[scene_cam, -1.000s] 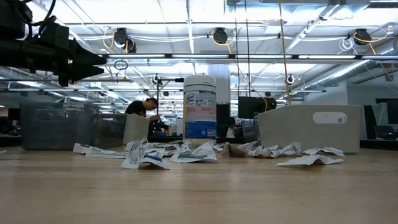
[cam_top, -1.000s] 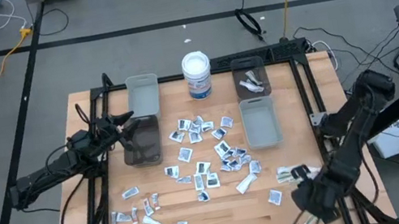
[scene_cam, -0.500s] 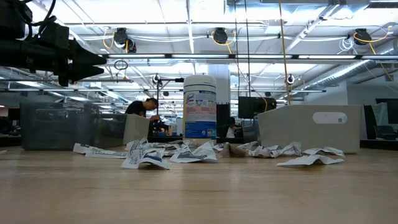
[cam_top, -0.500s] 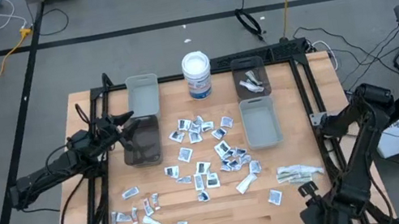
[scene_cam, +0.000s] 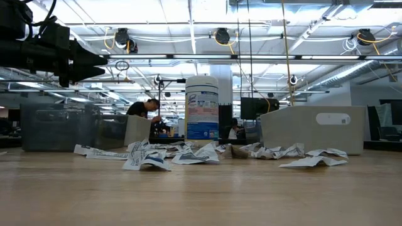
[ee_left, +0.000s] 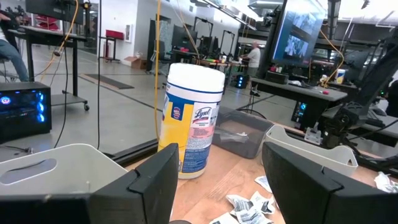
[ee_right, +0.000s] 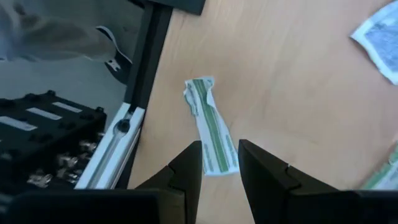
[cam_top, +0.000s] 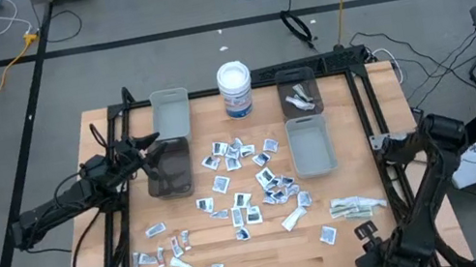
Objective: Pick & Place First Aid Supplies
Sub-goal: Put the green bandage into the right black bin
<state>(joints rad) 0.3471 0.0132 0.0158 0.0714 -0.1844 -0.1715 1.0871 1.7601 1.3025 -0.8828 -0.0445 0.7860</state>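
Note:
The first aid supplies point(cam_top: 245, 186) lie scattered flat on the wooden table; more lie at the near left point(cam_top: 166, 252), and pale sachets point(cam_top: 349, 204) lie at the right. My right gripper point(cam_top: 371, 253) hangs at the near right corner, pointing down and open. In the right wrist view its fingers point(ee_right: 221, 155) stand just over one end of a green-striped sachet point(ee_right: 207, 121) that lies flat by the table's black frame. The arm hides this sachet in the high view. My left gripper point(cam_top: 155, 150) waits, level and open, above the dark bin point(cam_top: 169, 170).
A white tub with a blue label point(cam_top: 235, 90) stands at the far middle. One grey bin point(cam_top: 170, 111) is at the far left. A dark bin with sachets in it point(cam_top: 299, 88) and another grey bin point(cam_top: 311, 145) are at the right. The black frame point(ee_right: 140, 68) runs close beside the right gripper.
My right gripper has gone toward the table's near edge and down, from over the pale sachets at the right to the near right corner. Those sachets now show uncovered. Its finger gap has not changed.

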